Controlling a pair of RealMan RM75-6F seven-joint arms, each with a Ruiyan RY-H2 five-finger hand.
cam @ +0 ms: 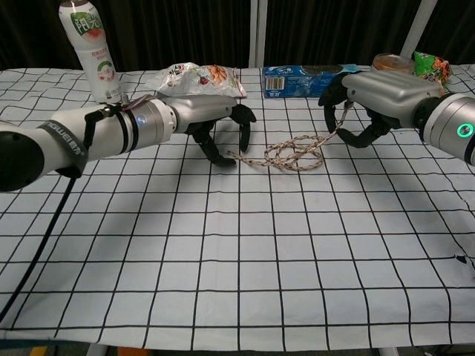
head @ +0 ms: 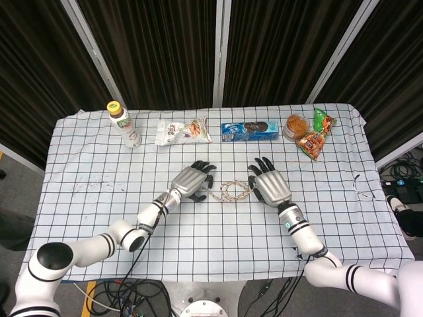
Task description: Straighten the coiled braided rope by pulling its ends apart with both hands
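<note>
Mid-frame, braided rope (cam: 293,153) lies coiled. Right hand (cam: 364,100) pinches one end, lifted for pulling; left hand (cam: 215,122) fingers spread, poised over the other end.

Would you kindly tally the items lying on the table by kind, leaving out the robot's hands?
Bottle: 1
Snack bags: 3, white, green, orange-red
Cookie pack: 1
Jar: 1
Braided rope: 1
Total: 7
</note>
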